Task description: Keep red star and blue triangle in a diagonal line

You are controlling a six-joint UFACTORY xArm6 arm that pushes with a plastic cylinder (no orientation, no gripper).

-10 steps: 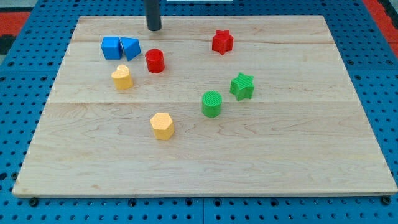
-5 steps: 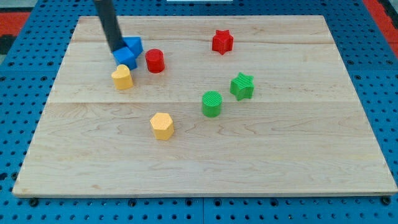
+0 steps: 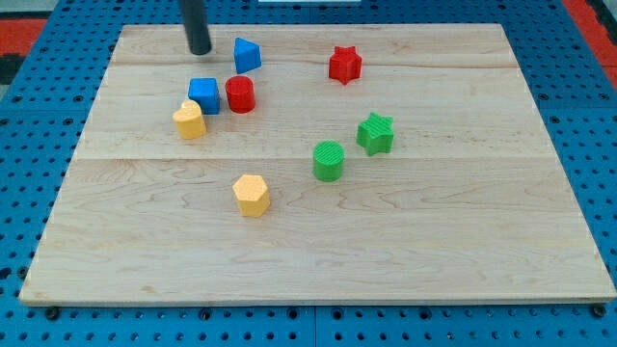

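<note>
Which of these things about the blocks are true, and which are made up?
1. The blue triangle sits left of the red star. True.
2. My tip is touching the red star. False: it stands left of the blue triangle, apart from it.
3. The red cylinder sits beside the blue cube. True.
4. The green star is at the view's bottom left. False: it is right of the middle, by the green cylinder.
</note>
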